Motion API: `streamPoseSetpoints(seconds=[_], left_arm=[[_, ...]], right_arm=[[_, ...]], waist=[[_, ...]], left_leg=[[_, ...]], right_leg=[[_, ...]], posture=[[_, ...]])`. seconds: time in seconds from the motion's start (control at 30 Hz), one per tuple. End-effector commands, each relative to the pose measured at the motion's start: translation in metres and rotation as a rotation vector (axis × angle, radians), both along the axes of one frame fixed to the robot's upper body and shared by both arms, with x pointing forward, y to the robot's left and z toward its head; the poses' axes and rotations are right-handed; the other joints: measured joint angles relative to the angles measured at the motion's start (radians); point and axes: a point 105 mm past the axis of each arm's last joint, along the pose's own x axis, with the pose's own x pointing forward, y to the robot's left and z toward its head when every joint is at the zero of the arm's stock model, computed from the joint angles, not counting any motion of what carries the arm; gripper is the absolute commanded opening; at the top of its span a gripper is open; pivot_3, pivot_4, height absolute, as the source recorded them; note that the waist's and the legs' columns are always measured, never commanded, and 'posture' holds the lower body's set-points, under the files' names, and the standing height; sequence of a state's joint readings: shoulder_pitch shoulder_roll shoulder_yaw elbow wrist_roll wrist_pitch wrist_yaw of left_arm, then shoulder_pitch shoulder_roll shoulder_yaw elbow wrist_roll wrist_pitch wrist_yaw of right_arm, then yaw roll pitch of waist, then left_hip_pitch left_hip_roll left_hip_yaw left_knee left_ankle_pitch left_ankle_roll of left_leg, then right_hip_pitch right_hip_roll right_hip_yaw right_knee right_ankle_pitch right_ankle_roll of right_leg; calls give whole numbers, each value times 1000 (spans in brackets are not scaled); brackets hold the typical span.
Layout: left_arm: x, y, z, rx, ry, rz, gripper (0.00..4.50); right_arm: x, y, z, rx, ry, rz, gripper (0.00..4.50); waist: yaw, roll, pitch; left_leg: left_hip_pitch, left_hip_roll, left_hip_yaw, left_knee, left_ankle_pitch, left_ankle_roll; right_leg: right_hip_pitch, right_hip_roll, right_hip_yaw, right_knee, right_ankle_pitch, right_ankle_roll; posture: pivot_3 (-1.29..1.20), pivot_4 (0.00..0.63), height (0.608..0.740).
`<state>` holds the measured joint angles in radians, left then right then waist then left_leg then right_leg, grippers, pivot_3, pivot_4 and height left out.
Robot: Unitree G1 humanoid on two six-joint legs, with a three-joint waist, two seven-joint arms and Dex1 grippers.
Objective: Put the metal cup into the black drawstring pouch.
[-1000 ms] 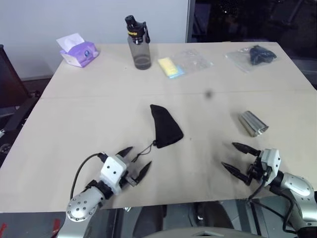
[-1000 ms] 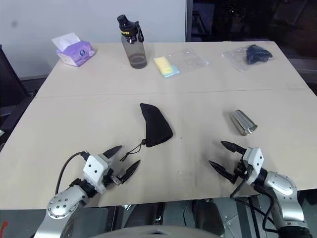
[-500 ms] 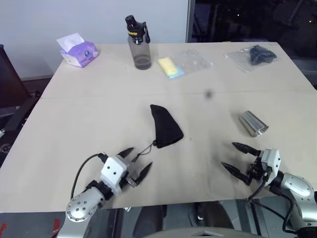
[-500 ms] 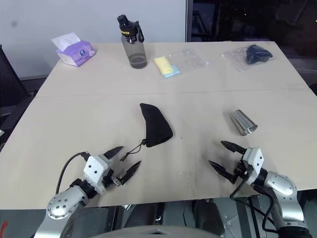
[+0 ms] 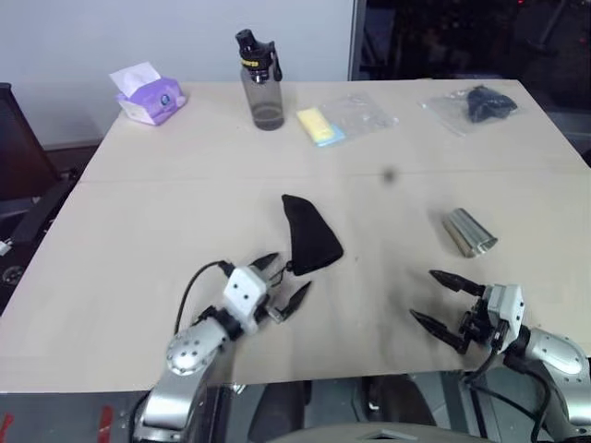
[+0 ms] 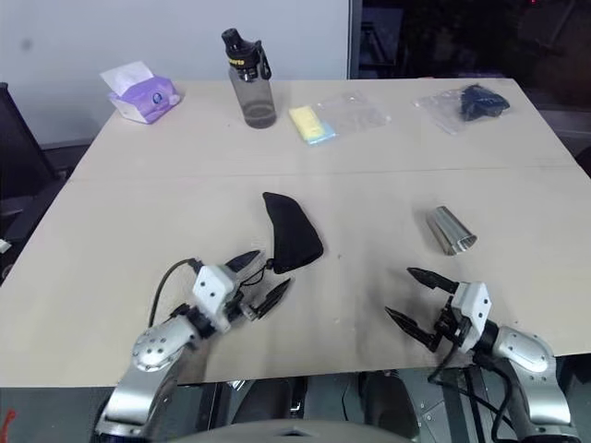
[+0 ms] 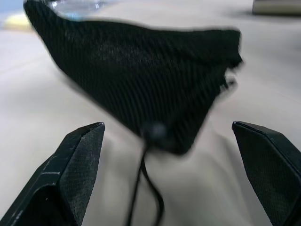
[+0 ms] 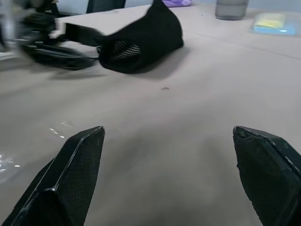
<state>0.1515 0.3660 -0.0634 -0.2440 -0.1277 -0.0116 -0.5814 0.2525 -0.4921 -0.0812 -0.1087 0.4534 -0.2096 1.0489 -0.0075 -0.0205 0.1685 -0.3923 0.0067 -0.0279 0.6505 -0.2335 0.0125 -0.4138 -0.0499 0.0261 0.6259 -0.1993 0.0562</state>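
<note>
The black drawstring pouch (image 5: 309, 235) lies flat at the table's middle, its wide mouth end and thin cord (image 7: 146, 188) pointing toward me. My left gripper (image 5: 288, 277) is open just short of that mouth, its fingers either side of the cord and holding nothing. The pouch (image 7: 141, 70) sits close in front of that gripper in the left wrist view. The metal cup (image 5: 471, 232) lies on its side at the right. My right gripper (image 5: 423, 295) is open and empty near the front edge, below and left of the cup. The pouch (image 8: 146, 37) also appears in the right wrist view.
Along the far edge stand a smoky-grey water bottle (image 5: 261, 83), a purple tissue pack (image 5: 148, 97), a yellow item by a clear plastic bag (image 5: 319, 125), and a dark object in a clear bag (image 5: 480, 101). Bare tabletop (image 5: 397, 221) separates pouch and cup.
My left gripper has moved right and forward, from the front edge up to the pouch's mouth. The right gripper has stayed about where it was. Pouch and cup have not moved.
</note>
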Motion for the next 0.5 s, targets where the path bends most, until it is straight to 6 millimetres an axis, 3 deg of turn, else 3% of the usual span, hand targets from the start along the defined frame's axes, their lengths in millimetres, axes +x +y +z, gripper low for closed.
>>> streamPoseSetpoints(seconds=[0.03, 0.13, 0.17, 0.2, 0.33, 0.37, 0.43, 0.47, 0.5], left_arm=[[8, -2, -3, 3, -12, -2, 4500], [12, -6, -8, -18, 14, -18, 4500], [13, -7, -8, -31, 11, -24, 3993], [13, -8, -7, -40, 6, -28, 3757], [15, -9, -5, -60, -9, -25, 1805], [16, -9, -4, -65, -11, -25, 1564], [16, -9, -4, -71, -13, -29, 486], [16, -10, -3, -76, -15, -32, 152], [17, -11, -2, -84, -17, -33, 136]], right_arm=[[-2, 2, 9, 11, -32, -4, 4416], [-3, 2, 9, 10, -32, -14, 4416], [-4, 2, 9, 9, -32, -17, 4500], [-4, 2, 9, 9, -32, -19, 4500], [-5, 1, 9, 7, -34, -27, 4500], [-5, 1, 9, 7, -35, -28, 4500], [-5, 1, 10, 7, -37, -30, 4500], [-5, 0, 11, 7, -43, -32, 4500], [-4, 0, 12, 7, -50, -36, 4500]], waist=[[0, 0, 0], [0, 1, -1], [0, 2, -1], [0, 3, -2], [2, 5, -4], [3, 5, -5], [4, 5, -5], [4, 5, -5], [3, 5, -5]], left_leg=[[0, 0, 0, 0, 0, 0], [0, 0, 0, 0, 0, 0], [0, 0, 0, 0, 0, 0], [0, 0, 0, 0, 0, 0], [1, 0, 0, 0, 0, 0], [1, 0, 0, 0, 0, 0], [1, 0, 0, 0, 0, 0], [1, 0, 0, 0, 0, 0], [1, 0, 0, 0, 0, 0]], right_leg=[[0, 0, 0, 0, 0, 0], [0, 0, 0, 0, 0, 0], [0, 0, 0, 0, 0, 0], [0, 0, 0, 0, 0, 0], [1, 0, 0, 0, 0, 0], [1, 0, 0, 0, 0, 0], [1, 0, 0, 0, 0, 0], [1, 0, 0, 0, 0, 0], [1, 0, 0, 0, 0, 0]], posture=[[0, 150, 740], [0, 150, 740], [0, 150, 740], [0, 150, 740], [0, 150, 740], [0, 150, 740], [0, 150, 740], [0, 150, 740], [0, 150, 740]])
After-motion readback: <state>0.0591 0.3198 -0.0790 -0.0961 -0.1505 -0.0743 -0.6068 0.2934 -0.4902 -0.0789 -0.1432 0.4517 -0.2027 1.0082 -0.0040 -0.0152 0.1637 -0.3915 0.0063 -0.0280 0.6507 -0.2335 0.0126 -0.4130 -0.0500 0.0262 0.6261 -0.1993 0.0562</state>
